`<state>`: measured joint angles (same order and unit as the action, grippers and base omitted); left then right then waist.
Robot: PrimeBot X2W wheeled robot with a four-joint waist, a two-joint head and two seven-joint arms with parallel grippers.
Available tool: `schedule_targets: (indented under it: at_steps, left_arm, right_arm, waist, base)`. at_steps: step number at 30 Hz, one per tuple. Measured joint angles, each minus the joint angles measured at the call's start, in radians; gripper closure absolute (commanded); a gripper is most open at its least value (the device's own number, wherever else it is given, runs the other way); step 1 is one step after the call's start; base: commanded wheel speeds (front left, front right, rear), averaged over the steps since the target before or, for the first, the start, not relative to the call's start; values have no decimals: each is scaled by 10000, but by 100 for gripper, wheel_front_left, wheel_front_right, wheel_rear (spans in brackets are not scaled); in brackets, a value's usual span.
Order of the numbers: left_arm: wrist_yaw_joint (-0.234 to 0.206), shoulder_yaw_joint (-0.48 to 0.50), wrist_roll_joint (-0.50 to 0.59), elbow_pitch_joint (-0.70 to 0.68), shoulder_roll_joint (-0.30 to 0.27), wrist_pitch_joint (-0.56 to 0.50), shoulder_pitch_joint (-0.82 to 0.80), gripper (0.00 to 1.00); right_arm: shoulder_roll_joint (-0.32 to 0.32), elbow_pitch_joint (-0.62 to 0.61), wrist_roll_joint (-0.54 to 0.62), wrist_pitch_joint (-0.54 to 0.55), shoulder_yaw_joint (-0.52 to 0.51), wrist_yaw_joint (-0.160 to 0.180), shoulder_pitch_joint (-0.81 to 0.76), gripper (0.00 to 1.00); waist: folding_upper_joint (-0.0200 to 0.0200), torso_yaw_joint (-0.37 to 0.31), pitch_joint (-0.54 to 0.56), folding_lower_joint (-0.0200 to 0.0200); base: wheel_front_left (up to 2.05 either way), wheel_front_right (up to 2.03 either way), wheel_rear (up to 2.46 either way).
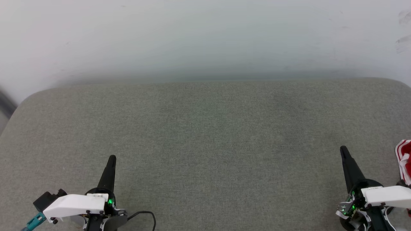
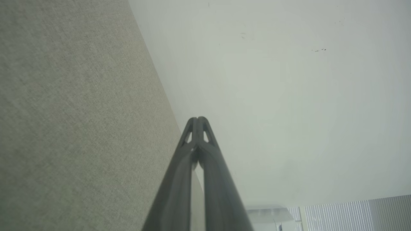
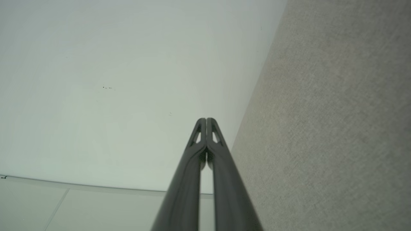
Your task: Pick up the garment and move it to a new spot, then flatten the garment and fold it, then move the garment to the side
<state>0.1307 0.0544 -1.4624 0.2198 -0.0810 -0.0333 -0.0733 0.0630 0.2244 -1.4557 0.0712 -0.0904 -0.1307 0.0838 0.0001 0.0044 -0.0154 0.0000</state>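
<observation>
A small part of the garment point(image 1: 404, 160), red fabric with red-white striped trim, peeks in at the right edge of the head view, on the grey-green fabric surface point(image 1: 205, 138). Most of it is out of view. My right gripper point(image 1: 343, 149) hovers just left of it, apart from it, fingers pressed together and holding nothing. My left gripper point(image 1: 112, 158) stands at the lower left, also shut and empty. In the left wrist view my left gripper point(image 2: 198, 119) has its tips touching. In the right wrist view my right gripper point(image 3: 206, 120) has its tips touching as well.
The padded surface has rounded far corners and ends at a pale wall point(image 1: 205, 35). A black cable point(image 1: 144, 215) loops beside the left wrist. The left wrist view shows a slatted panel point(image 2: 353, 213) low at its right.
</observation>
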Motion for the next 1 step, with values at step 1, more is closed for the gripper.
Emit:
schedule_targets:
  at_steps: [1]
  left_arm:
    - [0,12,-77,15,2,-33,-13,100]
  right_arm:
    - [-2,8,-71,4,-8,-2,2,100]
  waist:
    - [0,-2,5,0]
  base:
    - [0,0,0]
